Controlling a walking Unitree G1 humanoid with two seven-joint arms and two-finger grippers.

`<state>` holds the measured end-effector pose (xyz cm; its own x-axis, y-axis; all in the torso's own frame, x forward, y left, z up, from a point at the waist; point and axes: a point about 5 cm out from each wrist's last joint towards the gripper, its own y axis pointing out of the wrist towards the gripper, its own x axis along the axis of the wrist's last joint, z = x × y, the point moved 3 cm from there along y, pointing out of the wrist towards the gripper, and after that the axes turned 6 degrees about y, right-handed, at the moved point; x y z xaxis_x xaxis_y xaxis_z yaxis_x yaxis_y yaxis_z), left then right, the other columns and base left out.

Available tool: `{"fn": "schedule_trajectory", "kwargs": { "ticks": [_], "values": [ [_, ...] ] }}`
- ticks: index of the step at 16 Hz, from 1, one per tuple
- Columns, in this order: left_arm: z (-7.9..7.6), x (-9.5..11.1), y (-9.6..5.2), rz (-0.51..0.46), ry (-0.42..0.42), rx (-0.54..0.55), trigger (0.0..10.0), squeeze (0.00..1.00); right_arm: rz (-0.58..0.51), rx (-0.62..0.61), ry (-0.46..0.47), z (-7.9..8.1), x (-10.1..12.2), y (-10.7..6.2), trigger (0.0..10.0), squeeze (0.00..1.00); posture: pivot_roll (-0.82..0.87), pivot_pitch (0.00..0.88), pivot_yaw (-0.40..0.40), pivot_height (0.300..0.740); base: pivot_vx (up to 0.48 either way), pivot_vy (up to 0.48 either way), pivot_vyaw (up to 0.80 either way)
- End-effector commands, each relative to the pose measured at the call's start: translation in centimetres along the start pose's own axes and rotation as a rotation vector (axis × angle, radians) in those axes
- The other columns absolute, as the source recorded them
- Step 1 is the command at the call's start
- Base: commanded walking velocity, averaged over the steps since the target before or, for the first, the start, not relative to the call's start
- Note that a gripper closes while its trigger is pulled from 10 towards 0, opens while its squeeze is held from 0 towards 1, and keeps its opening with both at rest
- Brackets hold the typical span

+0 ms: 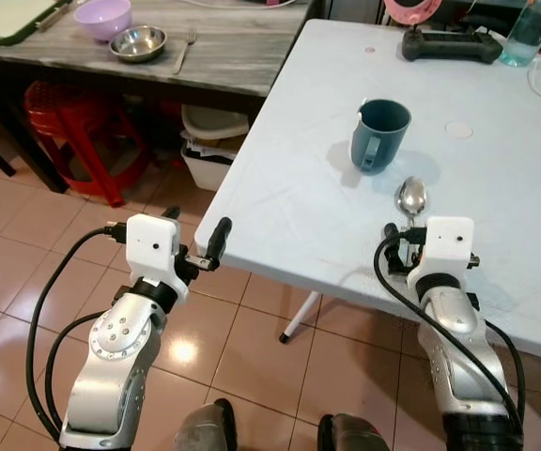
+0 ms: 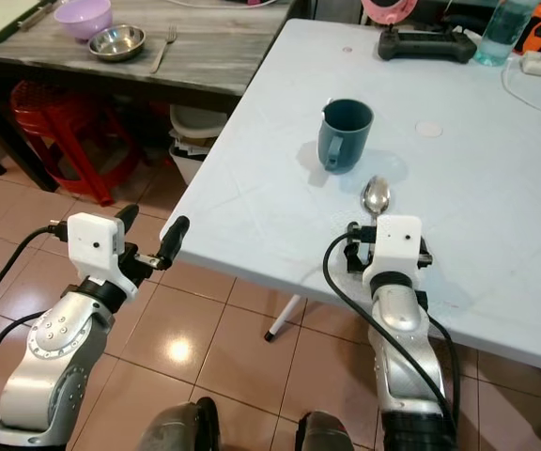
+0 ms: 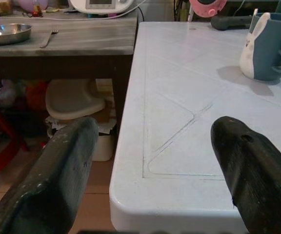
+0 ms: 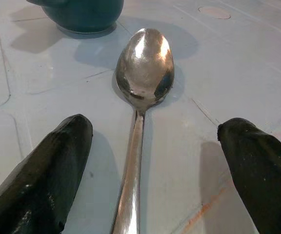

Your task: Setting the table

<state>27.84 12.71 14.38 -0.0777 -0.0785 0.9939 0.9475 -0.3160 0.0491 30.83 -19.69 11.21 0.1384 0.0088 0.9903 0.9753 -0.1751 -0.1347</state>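
The right gripper (image 4: 150, 161) rests low over the pale blue-white plastic table (image 1: 289, 188) with its two black fingers (image 4: 48, 170) spread wide apart. A shiny metal spoon (image 4: 143, 83) lies flat on the table surface between them; neither finger touches it. The spoon's long axis runs straight out along the gripper's line of reach: the handle passes back down the middle of the gap between the fingers, and the bowl lies just beyond the fingertips, hollow side up, pointing away from the gripper. Past the bowl, a little further ahead and slightly to the gripper's left, stands a dark teal ceramic mug (image 1: 379, 133), upright, its handle turned towards the robot; mug and spoon are near but apart.

The left gripper (image 3: 150, 175) is held off the near left corner of the table, level with the edge, its fingers (image 3: 57, 180) open and holding nothing. Well ahead of it and to its left is a grey wooden side table (image 1: 224, 47) carrying a steel bowl (image 1: 138, 42), a lilac plastic bowl (image 1: 102, 17) and a fork (image 1: 186, 47). At the far end of the pale table lies a black handheld controller (image 1: 451, 44).
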Motion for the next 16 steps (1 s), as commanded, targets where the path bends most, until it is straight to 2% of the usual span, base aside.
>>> {"fn": "schedule_trajectory", "kwargs": {
  "ticks": [1, 4, 5, 6, 7, 8, 12, 16],
  "values": [
    [0.1, 0.2, -0.3, 0.001, 0.012, -0.011, 10.0, 0.0, 0.069, 0.022, -0.006, 0.2, -1.2, 0.2, 10.0, 0.0, 0.01, 0.18, 0.077, 0.74, 0.0, 0.0, 0.0],
    [0.2, 0.2, -0.5, 0.008, 0.015, -0.01, 10.0, 0.0, 0.159, 0.05, 0.001, 0.4, -2.7, 0.1, 10.0, 0.0, 0.02, 0.188, 0.079, 0.74, 0.0, 0.0, 0.0],
    [0.2, 0.2, -0.6, 0.011, 0.015, -0.012, 10.0, 0.0, 0.188, 0.055, 0.002, 0.4, -3.2, 0.0, 8.6, 0.0, 0.02, 0.188, 0.079, 0.74, 0.0, 0.0, 0.0],
    [0.2, 0.1, -0.6, 0.013, 0.015, -0.012, 10.0, 0.0, 0.211, 0.056, 0.009, 0.4, -3.6, -0.1, 3.6, 0.0, 0.02, 0.188, 0.079, 0.74, 0.0, 0.0, 0.0],
    [0.1, 0.1, -0.6, 0.016, 0.014, -0.013, 10.0, 0.0, 0.232, 0.064, 0.015, 0.4, -4.0, -0.2, 0.9, 0.0, 0.02, 0.191, 0.079, 0.74, 0.0, 0.0, 0.0],
    [0.1, 0.0, -0.6, 0.019, 0.013, -0.014, 10.0, 0.0, 0.252, 0.074, 0.013, 0.5, -4.3, -0.3, 0.0, 0.0, 0.01, 0.194, 0.078, 0.74, 0.0, 0.0, 0.0],
    [0.1, 0.1, -0.3, 0.019, 0.01, -0.012, 10.0, 0.0, 0.239, 0.076, 0.03, -0.3, -4.0, 0.1, 0.0, 0.0, 0.01, 0.195, 0.075, 0.74, 0.0, 0.0, 0.0],
    [0.0, 0.0, -0.3, 0.021, 0.011, -0.013, 10.0, 0.0, 0.26, 0.078, 0.097, -0.7, -4.3, 0.3, 0.0, 0.0, 0.01, 0.193, 0.072, 0.74, 0.0, 0.0, 0.0]
  ]
}}
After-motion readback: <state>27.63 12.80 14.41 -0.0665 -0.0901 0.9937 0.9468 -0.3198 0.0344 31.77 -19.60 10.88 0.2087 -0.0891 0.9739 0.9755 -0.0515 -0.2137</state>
